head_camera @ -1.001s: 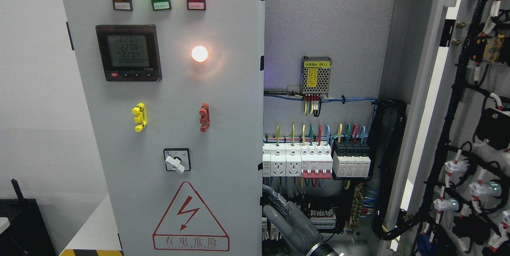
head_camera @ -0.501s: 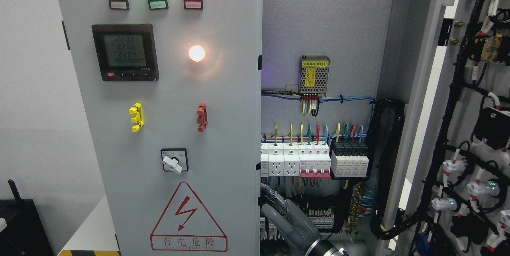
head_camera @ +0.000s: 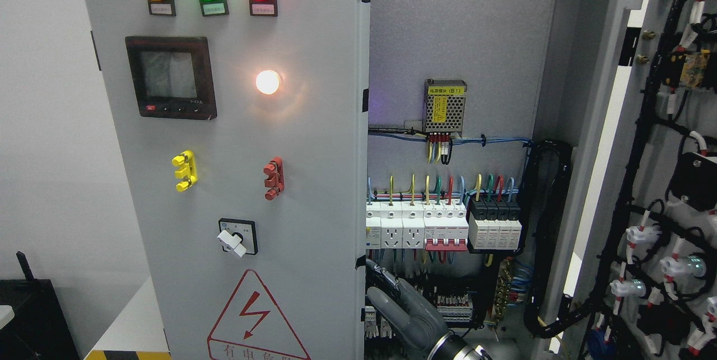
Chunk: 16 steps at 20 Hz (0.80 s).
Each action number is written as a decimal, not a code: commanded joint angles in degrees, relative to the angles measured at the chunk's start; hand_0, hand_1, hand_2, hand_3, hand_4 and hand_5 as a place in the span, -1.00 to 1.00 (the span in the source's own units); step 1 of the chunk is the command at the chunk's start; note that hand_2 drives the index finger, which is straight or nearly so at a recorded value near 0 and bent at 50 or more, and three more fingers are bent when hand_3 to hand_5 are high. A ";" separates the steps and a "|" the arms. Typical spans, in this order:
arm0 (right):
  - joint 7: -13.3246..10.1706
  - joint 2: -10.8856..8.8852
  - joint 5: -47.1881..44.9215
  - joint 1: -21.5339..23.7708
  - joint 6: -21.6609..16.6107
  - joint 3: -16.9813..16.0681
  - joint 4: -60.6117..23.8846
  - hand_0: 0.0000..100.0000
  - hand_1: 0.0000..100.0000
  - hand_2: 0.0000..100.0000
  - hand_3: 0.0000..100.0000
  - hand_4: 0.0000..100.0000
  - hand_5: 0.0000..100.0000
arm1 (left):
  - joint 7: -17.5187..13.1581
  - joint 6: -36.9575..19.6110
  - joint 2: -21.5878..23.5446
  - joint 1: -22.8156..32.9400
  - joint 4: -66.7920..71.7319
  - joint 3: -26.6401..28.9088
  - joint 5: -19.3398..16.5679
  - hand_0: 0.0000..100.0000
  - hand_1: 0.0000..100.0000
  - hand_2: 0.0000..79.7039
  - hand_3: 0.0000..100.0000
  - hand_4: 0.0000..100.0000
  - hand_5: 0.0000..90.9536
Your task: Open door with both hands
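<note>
head view: grey left door (head_camera: 313, 141) ajar; hand (head_camera: 400, 307) behind edge.

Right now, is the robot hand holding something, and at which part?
The hand has its fingers hooked on the free edge of the left door, low down near the bottom of the picture. It is the right hand.

Left door (head_camera: 235, 141), low: red triangular warning sign (head_camera: 256, 321) with lightning bolt, Chinese characters beneath cut off by frame edge. Power module (head_camera: 445, 106) inside cabinet: yellow label, print too small. Meter (head_camera: 170, 76) digits unreadable.
</note>
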 commanded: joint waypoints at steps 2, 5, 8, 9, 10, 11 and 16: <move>2.71 -1.30 -4.80 2.05 0.01 0.99 -4.23 -0.76 -0.22 -1.00 -1.00 -1.00 -1.00 | -0.06 -0.01 0.01 0.00 -0.18 0.09 -0.79 -0.76 -0.22 -1.00 -1.00 -1.00 -1.00; 4.30 -1.39 -5.25 2.84 0.01 3.18 -5.73 -0.76 -0.22 -1.00 -1.00 -1.00 -1.00 | 0.03 -0.01 0.01 0.00 -0.18 0.09 -0.79 -0.76 -0.22 -1.00 -1.00 -1.00 -1.00; 5.00 -1.39 -5.51 2.84 0.10 4.24 -6.09 -0.76 -0.22 -1.00 -1.00 -1.00 -1.00 | -0.06 -0.01 -0.08 0.00 -0.18 0.09 -0.79 -0.76 -0.22 -1.00 -1.00 -1.00 -1.00; 5.00 -1.39 -5.60 2.75 0.10 4.24 -6.00 -0.76 -0.22 -1.00 -1.00 -1.00 -1.00 | 0.03 -0.01 0.01 0.00 -0.18 0.09 -0.79 -0.76 -0.22 -1.00 -1.00 -1.00 -1.00; 5.18 -1.39 -5.60 2.75 0.10 4.24 -6.09 -0.76 -0.22 -1.00 -1.00 -1.00 -1.00 | 0.03 -0.01 0.01 0.00 -0.18 0.09 -0.79 -0.76 -0.22 -1.00 -1.00 -1.00 -1.00; 5.96 -1.39 -5.60 2.75 0.19 4.24 -6.09 -0.76 -0.22 -1.00 -1.00 -1.00 -1.00 | -0.06 -0.01 0.01 0.00 -0.18 0.09 -0.79 -0.76 -0.22 -1.00 -1.00 -1.00 -1.00; 9.84 -1.39 -5.60 2.31 0.19 5.56 -6.09 -0.76 -0.22 -1.00 -1.00 -1.00 -1.00 | 0.03 -0.01 -0.08 0.00 -0.18 0.09 -0.79 -0.76 -0.22 -1.00 -1.00 -1.00 -1.00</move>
